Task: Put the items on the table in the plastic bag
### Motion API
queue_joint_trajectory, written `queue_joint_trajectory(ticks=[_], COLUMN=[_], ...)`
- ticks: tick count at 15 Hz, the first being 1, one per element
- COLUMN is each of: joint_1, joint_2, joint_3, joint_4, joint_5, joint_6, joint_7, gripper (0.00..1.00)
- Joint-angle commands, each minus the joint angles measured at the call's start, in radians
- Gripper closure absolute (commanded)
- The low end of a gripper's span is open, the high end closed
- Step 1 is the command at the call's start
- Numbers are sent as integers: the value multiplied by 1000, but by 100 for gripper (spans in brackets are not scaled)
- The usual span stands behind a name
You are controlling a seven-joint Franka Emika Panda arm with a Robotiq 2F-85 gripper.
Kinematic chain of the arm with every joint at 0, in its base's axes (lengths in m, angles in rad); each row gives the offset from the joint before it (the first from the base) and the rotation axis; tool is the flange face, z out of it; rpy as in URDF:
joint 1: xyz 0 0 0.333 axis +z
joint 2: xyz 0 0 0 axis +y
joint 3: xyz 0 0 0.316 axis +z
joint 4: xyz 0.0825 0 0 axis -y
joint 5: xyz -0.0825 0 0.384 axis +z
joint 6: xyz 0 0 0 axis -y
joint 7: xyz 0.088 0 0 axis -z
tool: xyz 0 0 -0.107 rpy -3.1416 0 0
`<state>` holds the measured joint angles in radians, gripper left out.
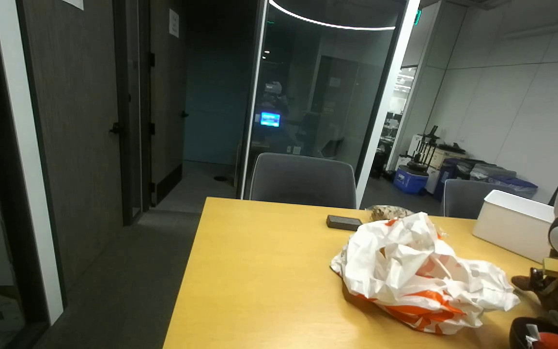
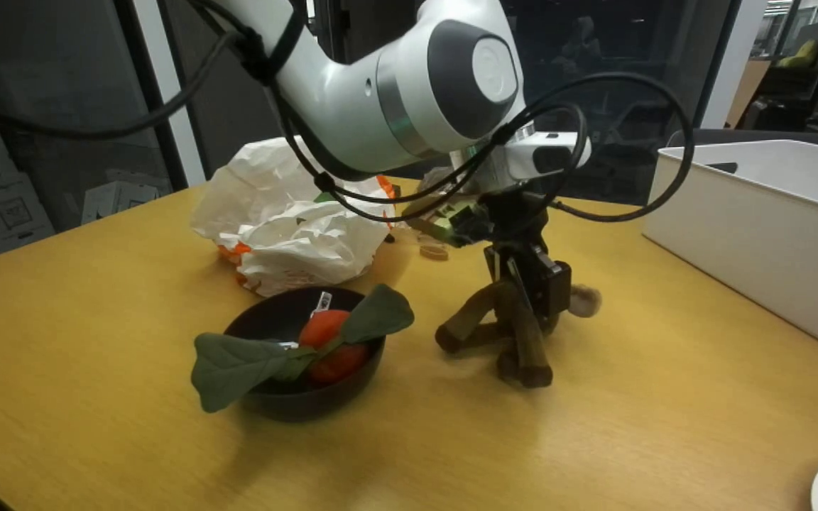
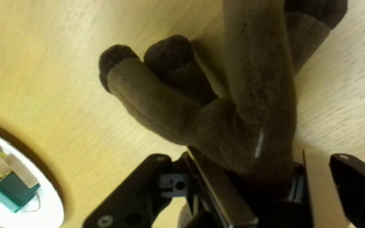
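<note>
And there's the catch: the pincer has a brown plush toy between its jaws, and they look pressed against the trunk, soft body filling the gap. Sensible choice, I'd say: the trunk is the bulkiest part, while a lone leg would likely swing and slip. The pincer stands over it from above, too, which should suit a lift and a drop. Whether the legs touch the table or hang just over it, I can't tell.

Across to the plastic bag, lying on the table in both exterior views, near the toy, presumably to keep each trip short. The bowl sits just beside it, cradling a red fruit, probably so it won't roll; a plate in the wrist view gathers small pieces. A dark block and a clear packet lie past the bag in an exterior view. Plenty outside the bag, so by my reckoning much remains!

Now the looks: the toy is velvety brown, dark-tipped legs splayed every which way. The bag's white, crumpled, splashed with orange-red, slumped in a heap; I can't make out its mouth, and that could be the snag on arrival. And broad green leaves spill over the bowl's rim!
</note>
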<state>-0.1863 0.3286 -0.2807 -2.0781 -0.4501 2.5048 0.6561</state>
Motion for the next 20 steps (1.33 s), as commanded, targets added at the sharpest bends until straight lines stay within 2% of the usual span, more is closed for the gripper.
queue_joint_trajectory(ticks=[1,4,8,15,17,20], joint_1=[65,64,34,55,67,101], joint_2=[-142,-259,-395,-567,-593,-563], joint_3=[-81,-91,-29,193,252,320], joint_4=[-58,-111,-183,-250,-253,-236], joint_5=[-79,-168,-235,-385,-382,-330], joint_6=[-42,7,104,76,69,25], joint_7=[56,98,65,151,159,116], gripper=[95,93,91,91,91,91])
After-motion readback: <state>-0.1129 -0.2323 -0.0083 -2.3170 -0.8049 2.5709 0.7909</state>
